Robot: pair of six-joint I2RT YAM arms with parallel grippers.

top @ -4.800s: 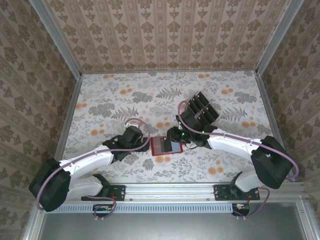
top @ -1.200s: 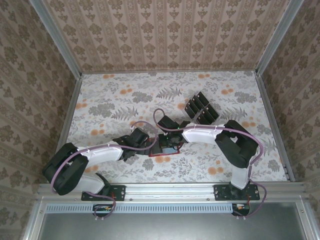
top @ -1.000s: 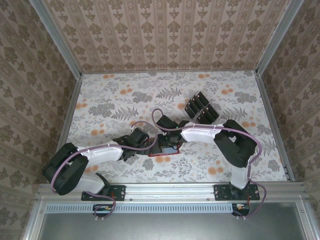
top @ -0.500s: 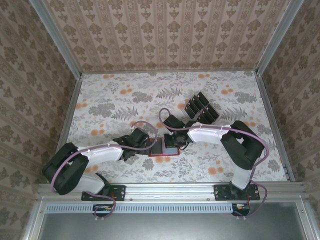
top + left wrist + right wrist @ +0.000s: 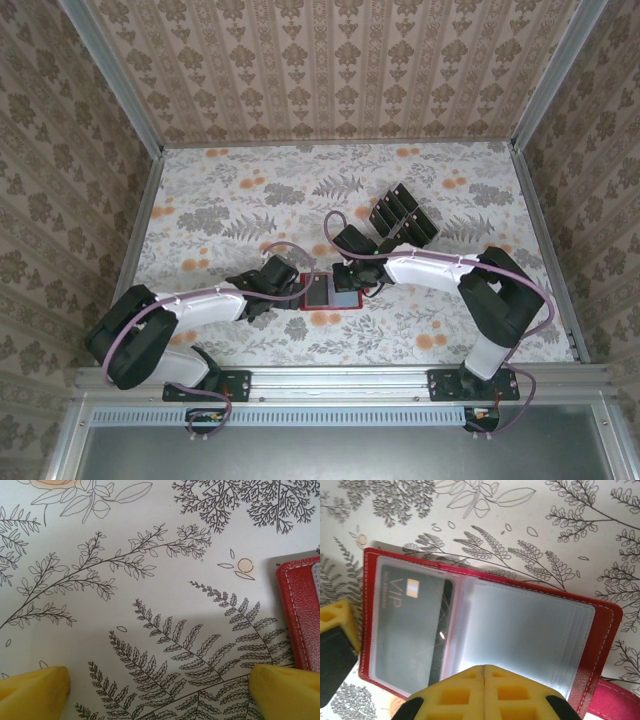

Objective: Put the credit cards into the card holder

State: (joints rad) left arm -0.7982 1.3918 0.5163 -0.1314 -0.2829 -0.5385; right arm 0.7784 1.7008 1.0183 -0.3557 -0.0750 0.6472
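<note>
The red wallet (image 5: pixel 331 292) is lying open on the floral table (image 5: pixel 230 190), with one black card (image 5: pixel 410 625) in its left sleeve. The right gripper (image 5: pixel 484 675), fingers pressed together, is poised at the wallet's edge. The left gripper (image 5: pixel 160 690), spread wide, is sitting just beside the wallet.

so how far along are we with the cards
Done: one card sits inside the open card holder. In hand: nothing; the right end effector is shut and empty over it, the left end effector open beside it. Left: the other cards, lying on the table.
</note>
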